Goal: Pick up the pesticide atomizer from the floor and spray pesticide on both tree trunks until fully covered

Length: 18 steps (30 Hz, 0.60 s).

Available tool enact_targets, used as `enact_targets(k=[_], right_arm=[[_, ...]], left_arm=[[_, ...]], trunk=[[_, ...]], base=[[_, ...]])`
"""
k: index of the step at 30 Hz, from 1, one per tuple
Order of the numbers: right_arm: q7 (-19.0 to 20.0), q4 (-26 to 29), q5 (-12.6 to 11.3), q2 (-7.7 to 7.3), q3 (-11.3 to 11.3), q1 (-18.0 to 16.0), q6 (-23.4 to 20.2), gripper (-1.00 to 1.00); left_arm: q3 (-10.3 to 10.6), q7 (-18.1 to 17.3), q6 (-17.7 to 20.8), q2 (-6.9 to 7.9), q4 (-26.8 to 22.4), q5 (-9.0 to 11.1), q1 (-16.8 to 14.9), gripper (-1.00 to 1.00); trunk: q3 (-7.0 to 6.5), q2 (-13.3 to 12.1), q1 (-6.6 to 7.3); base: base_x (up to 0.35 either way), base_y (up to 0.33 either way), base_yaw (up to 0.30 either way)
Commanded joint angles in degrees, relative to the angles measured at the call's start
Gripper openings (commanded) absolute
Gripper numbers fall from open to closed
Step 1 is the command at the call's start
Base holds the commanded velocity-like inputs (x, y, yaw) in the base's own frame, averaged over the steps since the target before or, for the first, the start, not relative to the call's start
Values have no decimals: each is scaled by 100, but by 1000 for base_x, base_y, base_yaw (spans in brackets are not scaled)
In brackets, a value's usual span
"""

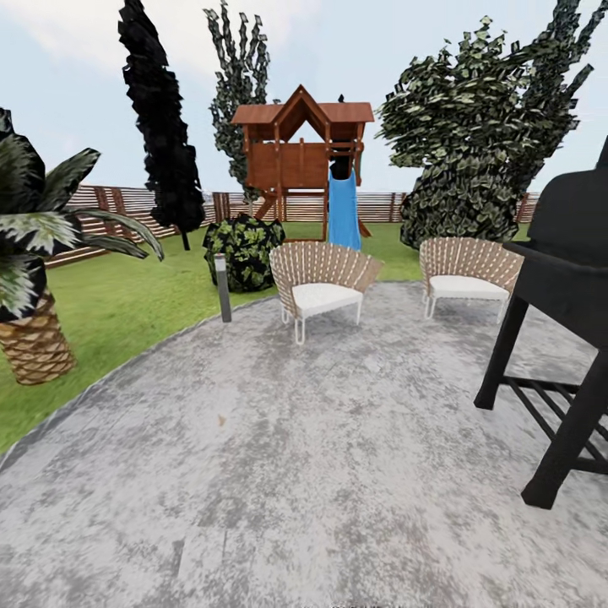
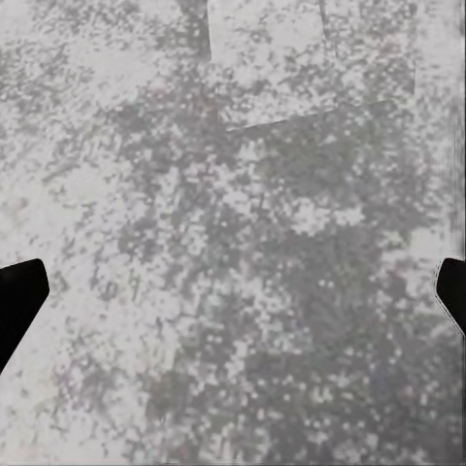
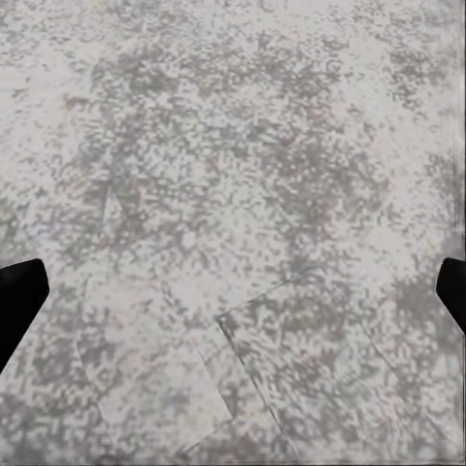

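Robot on the grey paved patch (image 1: 279,456), which takes up the whole near ground. Lawn (image 1: 127,304) curves round it on the left and far side, slatted fence (image 1: 127,203) behind. Far centre: wooden playhouse (image 1: 300,152) with a blue slide (image 1: 343,211). Right near: black grill (image 1: 566,338). Big leafy bush-tree (image 1: 481,143) far right, black cypress (image 1: 160,118) far left of centre, palm (image 1: 29,279) at left edge with its scaly stump. Two wicker chairs (image 1: 325,283) on the far part of the paving, small bush (image 1: 245,249) and a short lamp post (image 1: 223,287) at the paving edge.

Atomizer: not visible from here. No thick grey-beige trunks either, so the target trees are likely off-view.

Step in hand, judged: travel and search. Do it well by turning base or head to sweep the grass, steering clear of the grill legs and chairs, and leaving the paving toward the lawn before lowering an arm.

Left tool (image 2: 233,291): dark fingertips at both frame edges, spread wide, nothing between, paving below. Right tool (image 3: 233,291): same, released, empty, over paving.
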<state>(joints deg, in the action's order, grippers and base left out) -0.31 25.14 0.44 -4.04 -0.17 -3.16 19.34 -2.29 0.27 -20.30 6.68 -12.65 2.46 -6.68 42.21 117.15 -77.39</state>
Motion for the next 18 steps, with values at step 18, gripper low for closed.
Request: enact_targets(k=[18], right_arm=[[-4,0,0,1,0,0,0,100]], left_arm=[[0,0,0,1,0,0,0,100]], trunk=[[326,723,-396]], base=[[0,0,-300]])
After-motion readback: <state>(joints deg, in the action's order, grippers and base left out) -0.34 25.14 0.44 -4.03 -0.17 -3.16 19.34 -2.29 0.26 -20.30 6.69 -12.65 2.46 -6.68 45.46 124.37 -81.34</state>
